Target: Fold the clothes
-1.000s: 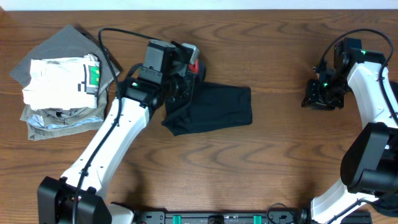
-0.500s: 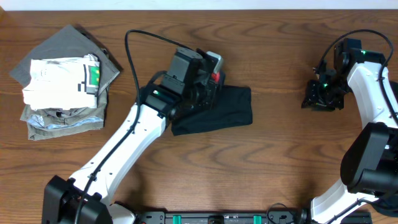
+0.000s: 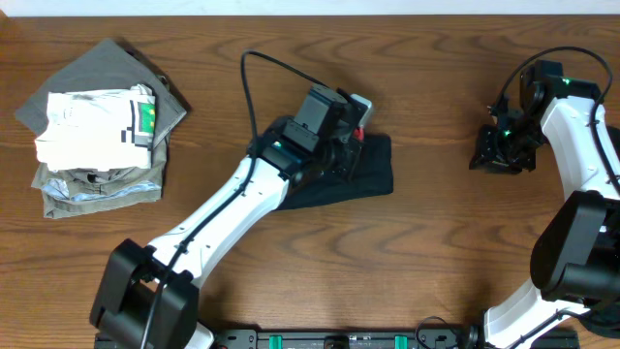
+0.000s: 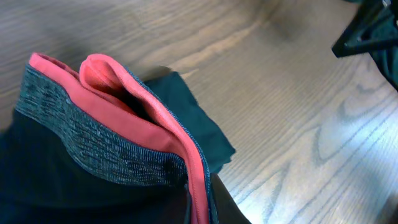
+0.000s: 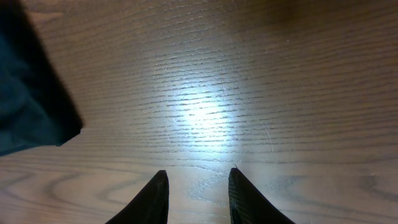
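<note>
Wood-grain bench [image 3: 436, 252] below. Left jaws pinched shut on the grey, coral-edged waistband [image 4: 93, 143], doubled over above the black trousers [image 3: 373, 174] lying mid-bench. Right jaws part-open, gripping nothing, low over bare wood on the right, well apart from the trousers. Folded stack [image 3: 97, 126] far left.
</note>
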Available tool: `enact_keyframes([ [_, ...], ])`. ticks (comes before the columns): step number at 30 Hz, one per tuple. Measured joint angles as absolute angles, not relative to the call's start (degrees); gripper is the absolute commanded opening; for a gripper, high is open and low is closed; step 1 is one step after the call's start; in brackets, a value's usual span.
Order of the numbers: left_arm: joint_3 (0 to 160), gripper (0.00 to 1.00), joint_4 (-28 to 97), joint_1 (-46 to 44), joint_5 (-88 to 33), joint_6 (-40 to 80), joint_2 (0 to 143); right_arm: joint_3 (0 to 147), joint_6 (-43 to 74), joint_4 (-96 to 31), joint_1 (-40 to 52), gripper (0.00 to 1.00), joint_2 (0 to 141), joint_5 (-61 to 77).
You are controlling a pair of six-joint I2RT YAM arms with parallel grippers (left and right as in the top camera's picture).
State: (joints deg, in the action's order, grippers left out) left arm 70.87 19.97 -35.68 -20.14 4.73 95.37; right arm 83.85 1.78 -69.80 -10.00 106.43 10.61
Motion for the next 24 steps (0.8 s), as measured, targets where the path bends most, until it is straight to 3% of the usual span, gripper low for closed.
enact_keyframes([
  [8, 70.9, 0.11, 19.2, -37.7, -20.1, 4.7, 98.0, 83.9, 1.8, -69.8, -10.0, 0.31, 106.4, 10.6],
  [11, 70.9, 0.3, 18.5, -38.2, -20.2, 4.6, 98.8, 83.9, 1.8, -69.8, -10.0, 0.3, 106.4, 10.6],
  [13, 70.9, 0.36, 17.3, -38.7, -20.1, 5.0, 99.2, 83.9, 1.8, -69.8, -10.0, 0.31, 106.4, 10.6],
  [16, 71.0, 0.57, 15.7, -39.6, -20.2, 5.0, 99.3, 83.9, 1.8, -69.8, -10.0, 0.31, 106.4, 10.6],
  [24, 71.3, 0.59, 15.3, -41.2, -20.6, 5.6, 99.3, 83.9, 1.8, -69.9, -10.0, 0.31, 106.4, 10.6],
])
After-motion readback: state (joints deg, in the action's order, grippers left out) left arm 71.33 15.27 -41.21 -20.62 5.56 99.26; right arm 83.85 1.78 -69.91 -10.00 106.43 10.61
